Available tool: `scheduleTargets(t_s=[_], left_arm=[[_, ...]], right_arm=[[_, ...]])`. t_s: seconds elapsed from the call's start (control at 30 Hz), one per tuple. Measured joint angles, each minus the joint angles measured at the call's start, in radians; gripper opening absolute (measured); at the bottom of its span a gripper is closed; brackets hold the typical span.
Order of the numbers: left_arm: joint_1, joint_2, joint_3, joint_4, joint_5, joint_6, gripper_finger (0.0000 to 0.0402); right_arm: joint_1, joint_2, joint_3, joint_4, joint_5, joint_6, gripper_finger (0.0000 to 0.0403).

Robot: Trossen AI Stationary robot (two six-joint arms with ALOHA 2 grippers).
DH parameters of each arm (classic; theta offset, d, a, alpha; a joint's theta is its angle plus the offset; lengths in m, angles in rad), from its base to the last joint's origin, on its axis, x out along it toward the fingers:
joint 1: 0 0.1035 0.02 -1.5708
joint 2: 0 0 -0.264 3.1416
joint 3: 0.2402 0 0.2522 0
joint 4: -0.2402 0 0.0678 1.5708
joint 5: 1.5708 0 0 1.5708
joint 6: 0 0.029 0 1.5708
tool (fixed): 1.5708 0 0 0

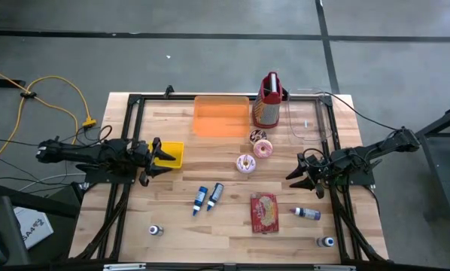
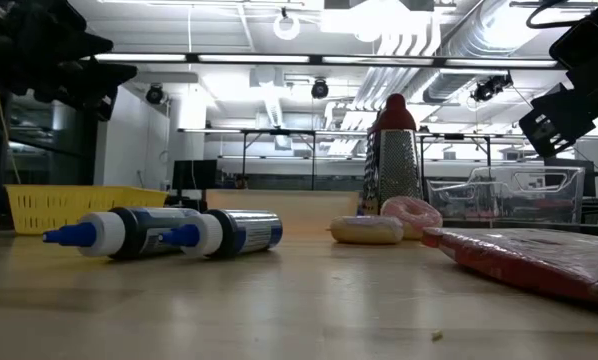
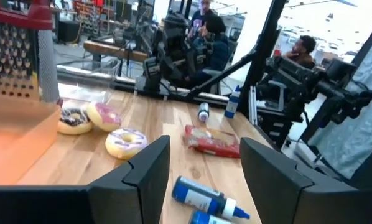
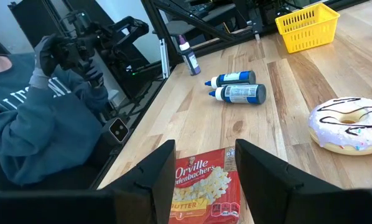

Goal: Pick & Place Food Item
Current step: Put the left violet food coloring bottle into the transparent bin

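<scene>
Three doughnuts are on the wooden table's middle: a pink one (image 1: 262, 148), a white-iced one (image 1: 245, 163) and a chocolate one (image 1: 257, 135). A red popcorn pack (image 1: 264, 212) lies flat nearer the front edge. My left gripper (image 1: 151, 158) hovers open at the table's left, beside the yellow basket (image 1: 168, 154), pointing level toward the doughnuts (image 3: 127, 143). My right gripper (image 1: 296, 172) hovers open at the right, tipped slightly down toward the popcorn pack (image 4: 204, 180) and the white-iced doughnut (image 4: 348, 124). Nothing sits between either pair of fingers.
An orange tray (image 1: 221, 115), a red-topped grater (image 1: 268, 102) and a clear container (image 1: 309, 120) stand at the far edge. Two blue-capped glue bottles (image 1: 207, 198) lie left of the pack, with small bottles (image 1: 308, 214) near the front. A person (image 4: 43, 124) sits beyond the table's front edge.
</scene>
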Motion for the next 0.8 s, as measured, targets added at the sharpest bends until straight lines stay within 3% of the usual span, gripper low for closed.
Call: scheduleTargets(t_s=[0.43, 0.8], left_arm=[[-0.127, 0.156, 0.076, -0.028, 0.055, 0.055, 0.0189], [-0.24, 0.359, 0.152, 0.036, 0.268, 0.194, 0.0189]], right_arm=[[0.0, 0.0, 0.0, 0.0, 0.0, 0.0, 0.0153], [0.0, 0.0, 0.0, 0.0, 0.0, 0.0, 0.0153]])
